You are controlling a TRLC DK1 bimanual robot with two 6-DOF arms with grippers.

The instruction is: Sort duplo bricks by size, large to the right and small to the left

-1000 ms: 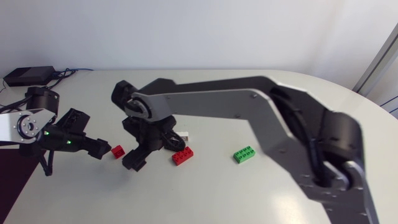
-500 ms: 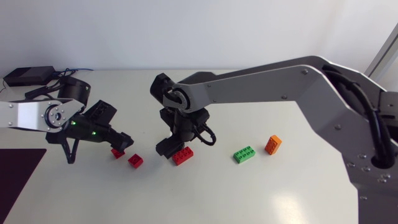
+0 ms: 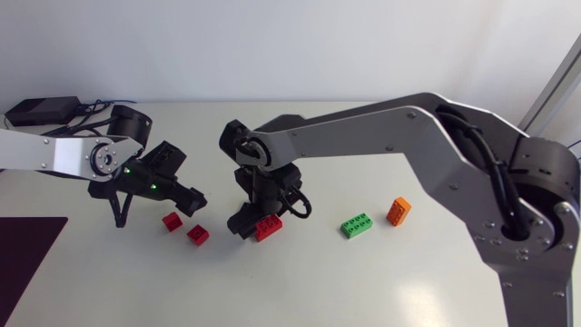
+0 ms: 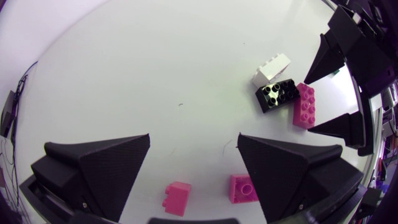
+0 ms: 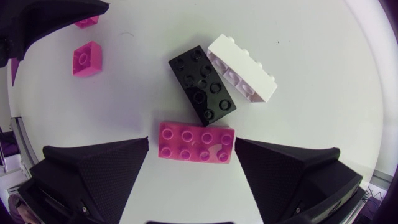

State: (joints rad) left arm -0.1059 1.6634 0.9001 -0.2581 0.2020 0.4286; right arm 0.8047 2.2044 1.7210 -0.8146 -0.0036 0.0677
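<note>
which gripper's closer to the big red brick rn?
Right. The right gripper is directly over the big red brick, which lies between its open fingers. The left gripper is off to the side, over a small red brick.

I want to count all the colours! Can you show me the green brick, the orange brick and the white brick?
green brick (image 3: 357, 224): head view, on the middle of its studded top.
orange brick (image 3: 398, 211): head view, on the middle of its top.
white brick (image 5: 242, 71): right wrist view, on the middle of the brick.
</note>
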